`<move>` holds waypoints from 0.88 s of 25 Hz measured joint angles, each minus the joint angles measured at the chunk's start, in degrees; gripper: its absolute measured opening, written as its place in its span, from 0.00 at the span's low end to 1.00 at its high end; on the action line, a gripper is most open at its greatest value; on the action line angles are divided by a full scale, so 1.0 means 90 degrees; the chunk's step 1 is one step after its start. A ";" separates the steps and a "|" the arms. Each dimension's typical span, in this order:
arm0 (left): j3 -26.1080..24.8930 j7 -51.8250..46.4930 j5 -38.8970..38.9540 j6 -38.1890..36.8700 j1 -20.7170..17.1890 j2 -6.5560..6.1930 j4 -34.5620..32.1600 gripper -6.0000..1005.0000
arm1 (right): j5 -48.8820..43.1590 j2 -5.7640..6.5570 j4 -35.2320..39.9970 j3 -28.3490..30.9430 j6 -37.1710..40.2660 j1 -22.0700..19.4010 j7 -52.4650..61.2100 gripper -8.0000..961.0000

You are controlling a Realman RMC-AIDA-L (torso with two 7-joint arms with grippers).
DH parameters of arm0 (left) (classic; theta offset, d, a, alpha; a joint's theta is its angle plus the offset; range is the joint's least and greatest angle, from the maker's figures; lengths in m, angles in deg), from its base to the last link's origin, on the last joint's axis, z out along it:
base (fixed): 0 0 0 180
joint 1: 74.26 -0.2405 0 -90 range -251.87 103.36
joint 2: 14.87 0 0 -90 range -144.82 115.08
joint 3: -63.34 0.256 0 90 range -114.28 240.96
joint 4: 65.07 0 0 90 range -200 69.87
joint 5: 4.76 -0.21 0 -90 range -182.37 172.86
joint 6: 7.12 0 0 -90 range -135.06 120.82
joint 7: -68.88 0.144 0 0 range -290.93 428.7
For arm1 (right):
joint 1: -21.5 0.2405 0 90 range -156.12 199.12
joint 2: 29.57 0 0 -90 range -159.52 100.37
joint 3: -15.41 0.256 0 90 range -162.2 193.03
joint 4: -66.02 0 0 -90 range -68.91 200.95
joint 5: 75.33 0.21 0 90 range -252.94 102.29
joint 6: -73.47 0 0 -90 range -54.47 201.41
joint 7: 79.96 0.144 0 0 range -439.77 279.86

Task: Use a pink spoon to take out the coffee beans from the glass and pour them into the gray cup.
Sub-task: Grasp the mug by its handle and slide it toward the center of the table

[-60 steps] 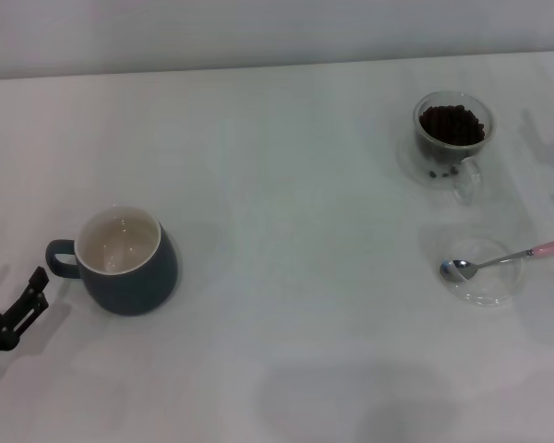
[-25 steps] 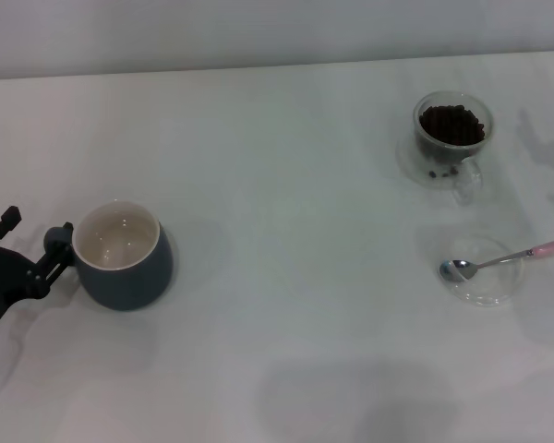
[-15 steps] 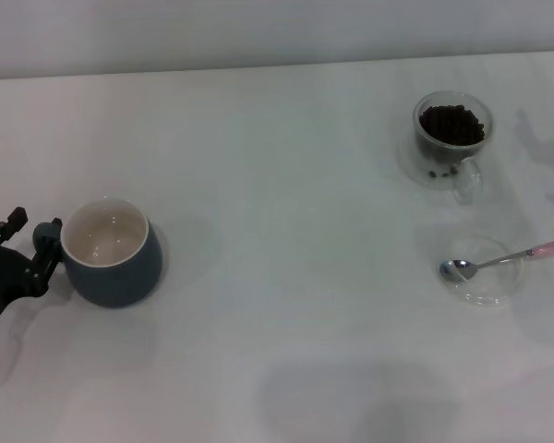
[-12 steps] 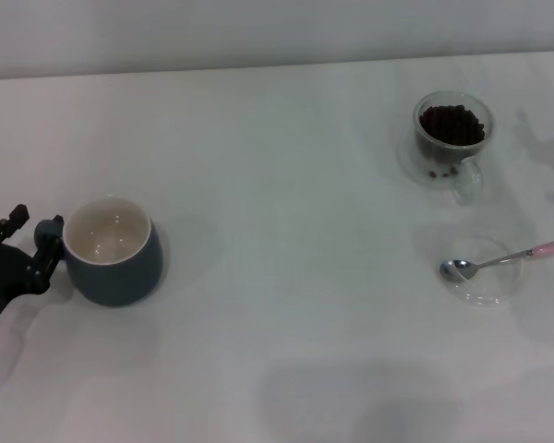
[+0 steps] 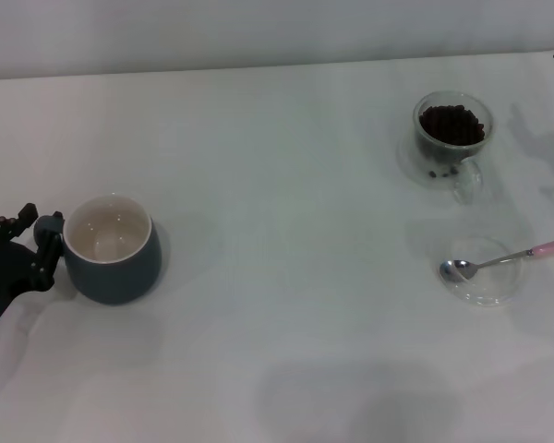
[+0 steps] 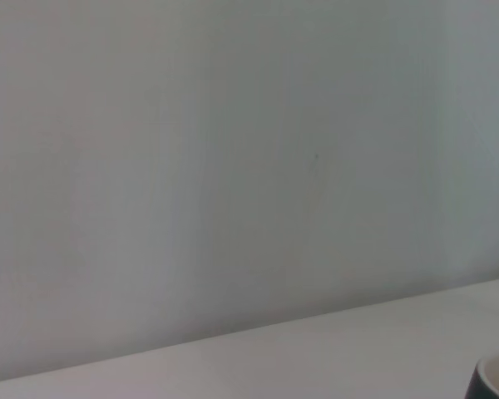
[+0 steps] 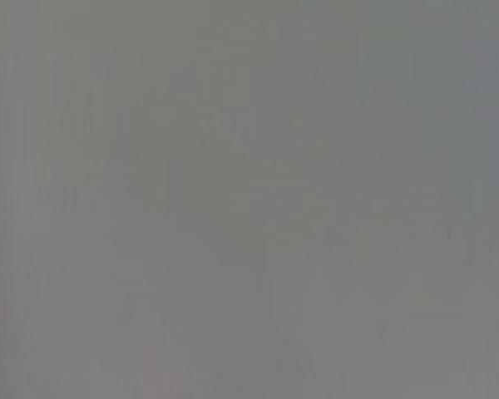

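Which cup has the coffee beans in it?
The clear glass on the robot's right holds the coffee beans; the gray cup on its left is empty.

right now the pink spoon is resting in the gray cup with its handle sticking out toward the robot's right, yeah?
Not quite. The pink spoon rests with its bowl in the shallow clear dish, not in the gray cup, which looks empty. The handle does point toward the robot's right. The head view shows this.
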 joint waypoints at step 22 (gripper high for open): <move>0.0059 0.0000 -0.0252 -0.0359 0.0016 0.0041 0.0452 0.18 | -0.0004 0.0000 0.0000 0.0000 0.0016 0.0011 0.0000 0.91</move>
